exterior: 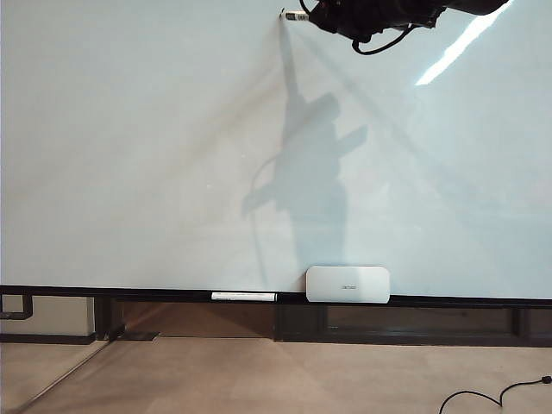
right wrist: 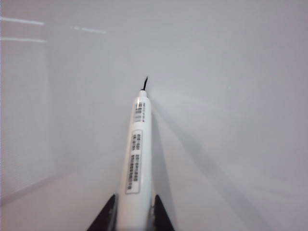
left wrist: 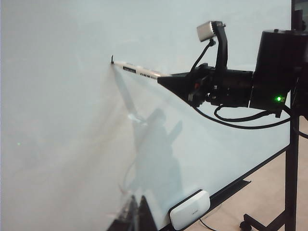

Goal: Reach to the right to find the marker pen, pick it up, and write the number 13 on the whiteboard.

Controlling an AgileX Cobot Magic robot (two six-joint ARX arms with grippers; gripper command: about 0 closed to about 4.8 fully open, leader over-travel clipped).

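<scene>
The whiteboard (exterior: 129, 155) fills the exterior view as a glossy, pale sheet. My right gripper (exterior: 315, 15) hangs at the top of that view, shut on the white marker pen (exterior: 296, 15). The pen's tip rests against the board. In the right wrist view the marker pen (right wrist: 137, 163) runs out from between the two dark fingers of the right gripper (right wrist: 134, 199). Of the number 13, only a short black stroke (right wrist: 145, 82) shows at the tip. The left wrist view shows my left gripper (left wrist: 136, 211) low beside the board, fingers together and empty, and the right gripper (left wrist: 166, 77) from the side.
A white rounded box (exterior: 348, 284) sits on the dark lower rail (exterior: 129, 293), with a thin white stick (exterior: 244, 296) lying to its left. A black cable (exterior: 492, 397) lies on the floor at the right. The arm's shadow falls across the board's middle.
</scene>
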